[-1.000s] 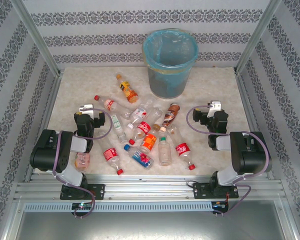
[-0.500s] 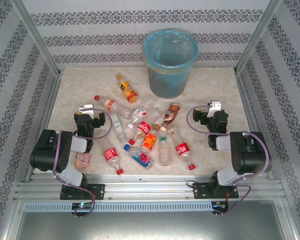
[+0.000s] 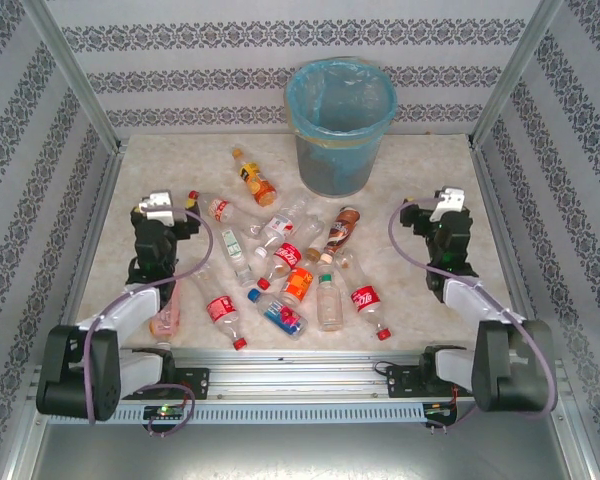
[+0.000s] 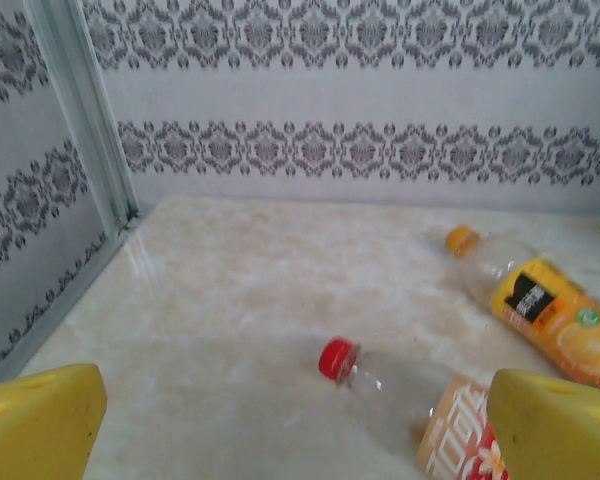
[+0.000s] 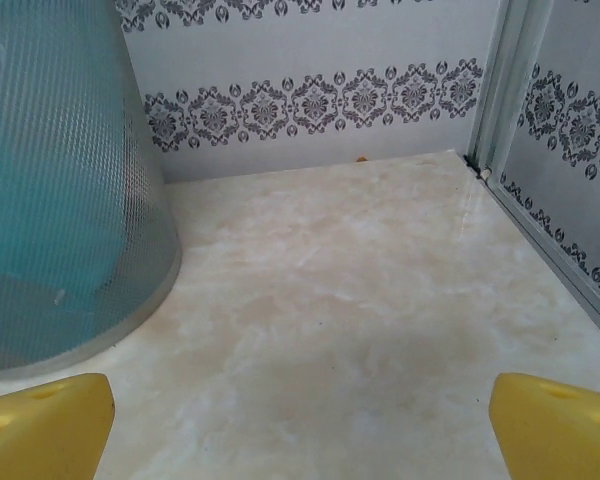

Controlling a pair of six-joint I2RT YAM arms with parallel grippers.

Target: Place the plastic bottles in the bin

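Zero bottles look binned yet: about a dozen small clear plastic bottles [image 3: 298,283] lie scattered on their sides mid-table. The round grey mesh bin with a blue liner [image 3: 330,165] stands at the far edge, centred between the arms.
Both arms are folded back and raised, wrists facing the back wall. Left gripper [image 4: 298,390]: jaws wide apart, empty, red-capped red-labelled bottle [image 4: 400,395] just ahead. Right gripper [image 5: 302,390]: jaws apart, empty, bare marble-look table [image 5: 360,300] ahead, bin to its left.
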